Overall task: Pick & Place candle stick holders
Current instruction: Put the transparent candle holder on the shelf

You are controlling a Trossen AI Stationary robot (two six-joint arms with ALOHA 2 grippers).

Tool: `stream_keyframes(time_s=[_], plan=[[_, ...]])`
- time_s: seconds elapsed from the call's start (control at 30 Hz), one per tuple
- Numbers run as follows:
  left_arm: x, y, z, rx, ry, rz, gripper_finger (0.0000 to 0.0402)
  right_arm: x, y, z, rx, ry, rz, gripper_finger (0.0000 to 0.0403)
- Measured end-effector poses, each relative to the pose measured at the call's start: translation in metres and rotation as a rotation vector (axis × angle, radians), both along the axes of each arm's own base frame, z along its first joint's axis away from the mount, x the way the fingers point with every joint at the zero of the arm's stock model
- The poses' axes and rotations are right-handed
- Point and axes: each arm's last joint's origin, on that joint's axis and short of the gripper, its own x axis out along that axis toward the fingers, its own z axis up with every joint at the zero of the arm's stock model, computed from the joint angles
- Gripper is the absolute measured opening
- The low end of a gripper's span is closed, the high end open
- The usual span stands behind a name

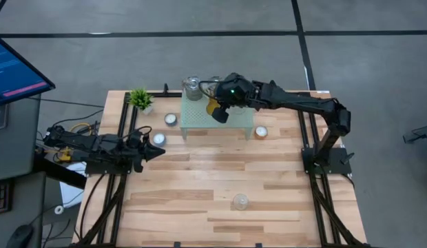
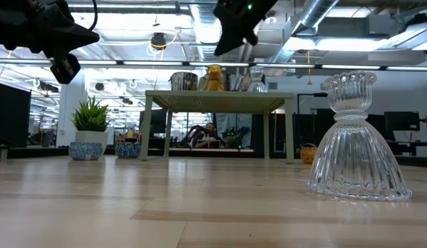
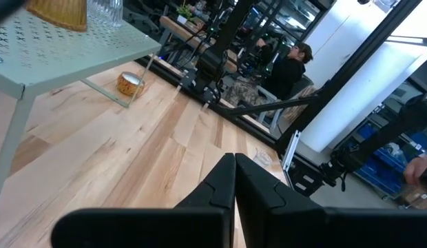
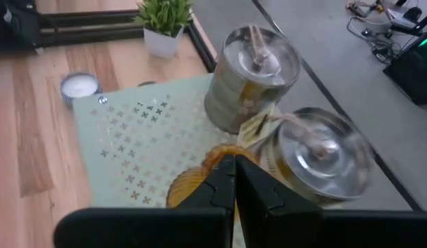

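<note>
A pale green mesh stand (image 1: 200, 122) holds two silvery glass jars (image 1: 192, 87) (image 4: 317, 155) and an amber cup (image 4: 189, 186), all standing on their bases. My right gripper (image 1: 219, 114) hangs shut and empty just above the amber cup (image 2: 214, 77). My left gripper (image 1: 158, 151) is shut and empty at the table's left, above the wood. Two white tealight cups (image 1: 171, 119) (image 1: 159, 138) and an orange one (image 1: 261, 131) sit on the table beside the stand. A clear ribbed glass holder (image 1: 240, 202) stands near the front edge.
A small green potted plant (image 1: 140, 98) stands at the far left corner beside the stand. A further clear glass (image 2: 256, 81) stands on the stand next to the amber cup. Bare wood lies between the stand and the clear holder (image 2: 355, 138). A person (image 3: 289, 65) sits beyond the table.
</note>
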Motion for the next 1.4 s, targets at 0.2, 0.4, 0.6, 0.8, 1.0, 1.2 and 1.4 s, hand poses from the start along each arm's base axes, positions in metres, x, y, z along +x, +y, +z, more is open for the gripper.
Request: stream_keyframes(time_s=[0.2,0.4,0.6,0.8,1.0,1.2,1.4], plan=[[0.000,0.000,0.000,-0.001,-0.002,0.000,0.0007,-0.015,0.013,0.031,0.039,0.070,0.007,0.0000],[0.000,0.000,0.000,-0.001,-0.003,0.000,0.0007,-0.067,0.065,0.058,0.189,0.204,0.008,0.0000],[0.000,0.000,0.001,-0.002,-0.007,0.000,0.0007,-0.115,0.143,0.047,0.335,0.317,-0.049,0.0000],[0.000,0.000,0.001,-0.003,-0.010,0.000,0.0007,-0.150,0.218,0.004,0.485,0.298,-0.164,0.0005],[0.000,0.000,0.002,-0.005,-0.016,0.000,0.0007,-0.148,0.287,-0.055,0.633,0.289,-0.124,0.0084],[0.000,0.000,0.002,-0.005,-0.017,0.000,0.0007,-0.136,0.328,-0.111,0.638,0.294,-0.146,0.0223],[0.000,0.000,0.002,-0.005,-0.019,0.000,0.0007,-0.117,0.348,-0.155,0.571,0.265,-0.174,0.0322]])
